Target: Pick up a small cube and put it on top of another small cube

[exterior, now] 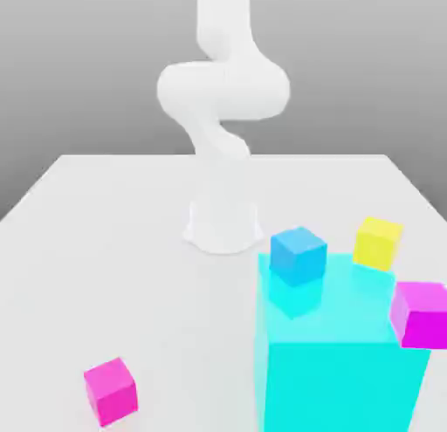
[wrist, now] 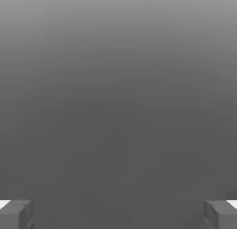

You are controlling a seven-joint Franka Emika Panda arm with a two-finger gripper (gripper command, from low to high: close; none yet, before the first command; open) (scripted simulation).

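Cyan block (exterior: 340,378) stands nearest, at right; around its top I see a blue cube (exterior: 299,257), yellow cube (exterior: 378,243) and magenta cube (exterior: 422,315). Pink cube (exterior: 111,392) sits near left on the table (exterior: 131,247). My gripper (wrist: 118,215) is wide open, empty.

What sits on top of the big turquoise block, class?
The blue cube sits on the turquoise block, hiding the patch beneath it. I can't tell whether the yellow cube or purple cube rests there too.

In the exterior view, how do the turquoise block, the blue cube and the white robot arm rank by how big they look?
Turquoise block and white robot arm: too close to rank, both run off the picture.
Smallest: blue cube.
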